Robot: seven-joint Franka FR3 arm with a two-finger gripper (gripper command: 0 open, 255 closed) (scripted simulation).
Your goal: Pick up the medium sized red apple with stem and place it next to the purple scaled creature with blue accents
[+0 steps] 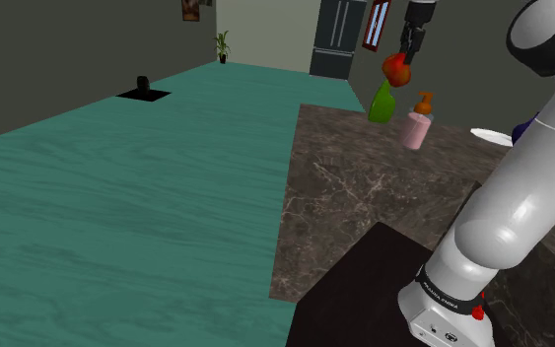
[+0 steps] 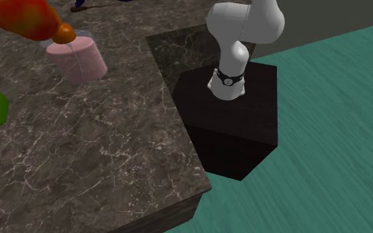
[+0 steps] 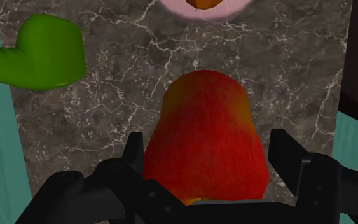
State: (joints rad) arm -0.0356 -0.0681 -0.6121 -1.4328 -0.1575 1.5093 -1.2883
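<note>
My black gripper (image 1: 404,55) hangs high above the brown marble counter (image 1: 364,197) and is shut on a red apple (image 1: 396,68) with orange-yellow patches. In the wrist view the apple (image 3: 203,140) sits clasped in the gripper (image 3: 210,153), with one finger on each side. The second exterior view shows the apple (image 2: 26,16) at its upper left, above the counter (image 2: 79,152). A dark blue-purple shape (image 1: 523,128), mostly hidden behind my arm, lies at the counter's far side beside a white plate (image 1: 489,136).
Under the apple stand a green bottle (image 1: 381,103) (image 3: 44,51) and a pink soap dispenser (image 1: 416,128) (image 2: 79,59) with an orange pump. My dark stand (image 2: 234,126) sits at the counter's corner. Teal floor (image 1: 117,197) lies beyond the counter edge.
</note>
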